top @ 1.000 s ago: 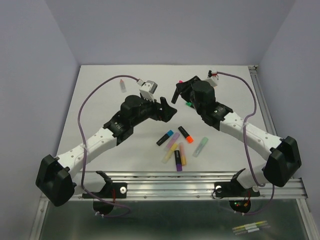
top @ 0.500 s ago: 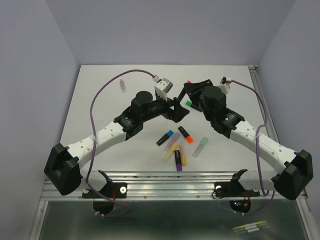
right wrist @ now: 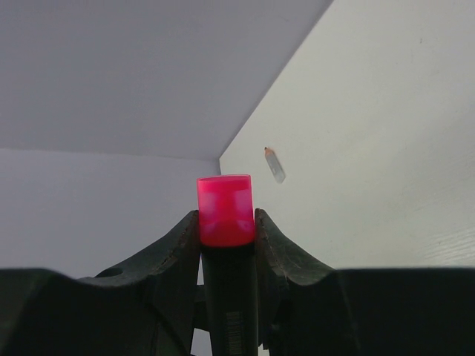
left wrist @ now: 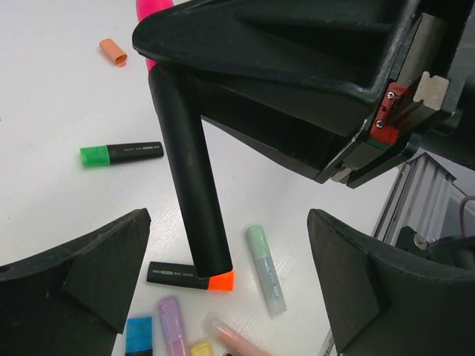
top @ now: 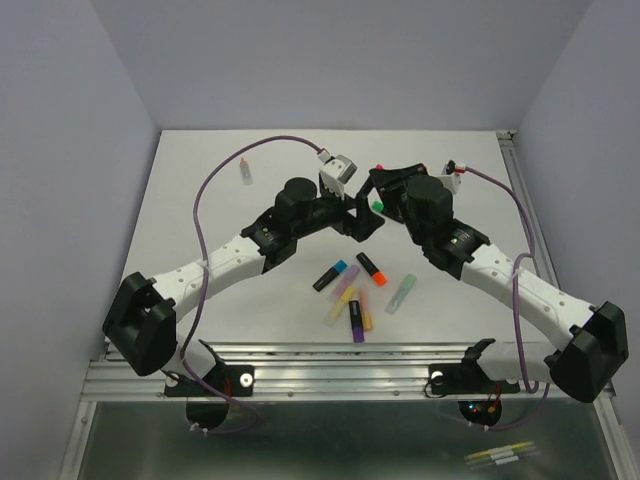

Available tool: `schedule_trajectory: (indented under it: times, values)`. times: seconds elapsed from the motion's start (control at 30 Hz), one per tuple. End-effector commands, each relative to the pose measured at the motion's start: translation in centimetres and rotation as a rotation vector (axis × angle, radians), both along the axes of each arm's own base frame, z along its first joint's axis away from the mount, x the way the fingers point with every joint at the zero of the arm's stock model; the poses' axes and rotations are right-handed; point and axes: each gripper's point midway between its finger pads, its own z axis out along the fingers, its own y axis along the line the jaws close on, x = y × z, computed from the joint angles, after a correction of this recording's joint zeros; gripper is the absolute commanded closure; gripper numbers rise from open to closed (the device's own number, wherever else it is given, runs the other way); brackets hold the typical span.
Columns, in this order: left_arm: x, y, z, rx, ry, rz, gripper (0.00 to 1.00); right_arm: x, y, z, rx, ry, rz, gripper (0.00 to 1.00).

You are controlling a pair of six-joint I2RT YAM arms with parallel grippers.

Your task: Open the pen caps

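Overhead, two white-and-black arms reach inward and meet above the far middle of a white counter [top: 200,200], with the left pincer [top: 362,218] and right pincer [top: 378,186] almost nose to nose. Nearer the bases a loose cluster of pens [top: 352,292] lies flat, and a small clear piece [top: 245,172] sits alone at far left. From the left wrist, the left pincer [left wrist: 226,219] is released, its fingers spread wide to either side of a pink-capped pen [left wrist: 189,170]. The pen's black barrel slants down out of the right pincer's dark body, with only a sliver of pink showing at the top. On the counter below lie a green-capped pen [left wrist: 122,154] and a loose orange cap [left wrist: 113,52]. From the right wrist, the right pincer [right wrist: 226,222] is clenched on the pink-capped pen about where the barrel meets the pink cap [right wrist: 225,210]. The cap stands clear above the fingertips and looks fully seated. The step in hand appears to be the handover before uncapping. Next, the left pincer likely needs to close squarely on the barrel. The arms would then pull apart straight along the pen's length.
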Motion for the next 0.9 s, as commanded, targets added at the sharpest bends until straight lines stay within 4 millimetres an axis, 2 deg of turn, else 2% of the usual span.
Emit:
schedule_trajectory:
  times: [0.0,0.13,0.17,0.23,0.3,0.37,0.5,0.6,0.7,0.87]
  values:
    - [0.4,-0.3,5.7,-0.090,-0.137,-0.001,0.01,-0.3,-0.3,1.6,0.000,-0.054,0.004,0.99]
    - [0.1,0.6,5.8,-0.078,-0.147,0.022,0.01,-0.5,-0.9,1.5,-0.047,-0.054,-0.003,0.99]
    - [0.1,1.4,6.2,-0.074,-0.159,0.052,0.01,-0.7,-1.5,1.9,-0.050,-0.060,-0.019,0.99]
    - [0.1,2.4,5.6,-0.060,-0.160,0.088,0.01,-0.9,-2.1,2.3,-0.056,-0.071,-0.041,0.99]
    - [-0.1,3.3,6.4,-0.066,-0.179,0.112,0.01,-1.2,-2.3,2.6,-0.051,-0.080,-0.038,0.99]
    - [-0.4,3.3,7.0,-0.072,-0.199,0.095,0.01,-1.4,-2.0,2.6,-0.053,-0.079,-0.018,0.99]
    - [0.0,2.4,8.2,-0.071,-0.236,0.068,0.01,-1.4,-0.9,2.6,-0.053,-0.078,0.036,0.99]
    - [1.0,1.8,7.6,-0.039,-0.234,0.074,0.01,-1.6,-0.6,3.0,-0.055,-0.086,0.054,0.99]
    - [1.3,0.8,8.5,-0.040,-0.258,0.044,0.01,-1.7,-0.4,3.4,-0.048,-0.097,0.064,0.99]
    - [1.6,-0.7,8.7,-0.037,-0.256,-0.009,0.05,-1.4,0.0,3.3,-0.068,-0.099,0.079,0.99]
